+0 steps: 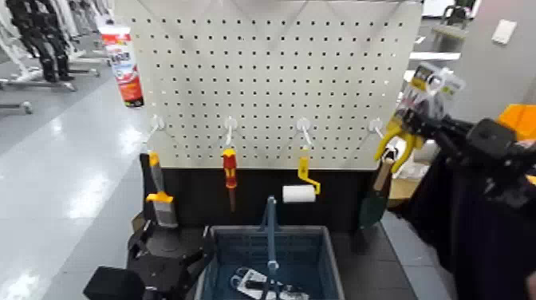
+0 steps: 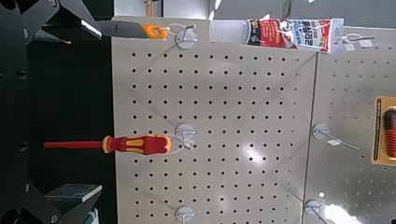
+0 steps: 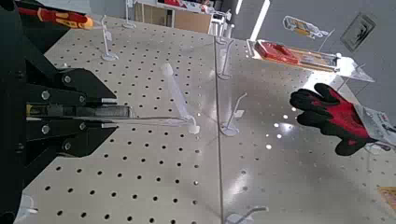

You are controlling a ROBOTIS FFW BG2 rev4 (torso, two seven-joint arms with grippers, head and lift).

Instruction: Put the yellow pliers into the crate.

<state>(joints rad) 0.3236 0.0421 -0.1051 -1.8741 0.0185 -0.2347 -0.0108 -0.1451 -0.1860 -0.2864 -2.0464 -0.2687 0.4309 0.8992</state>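
Your left gripper (image 1: 175, 239) is waiting beside the ribbed plastic crate (image 1: 307, 231), its jaws standing open. Your right gripper (image 1: 416, 120) is gripping the carded yellow pliers (image 1: 405, 144), curved handles showing, outside the crate; the card's printing is remaining unreadable. Beyond, perforated pegboard (image 1: 271, 64) is standing.

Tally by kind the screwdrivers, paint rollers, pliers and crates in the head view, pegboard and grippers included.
Screwdrivers: 1, the red-and-yellow screwdriver
Paint rollers: 1, the white-sleeved roller
Pliers: 1, the yellow pliers at the right gripper, right of the crate
Crates: 1, the blue-grey crate
Total: 4
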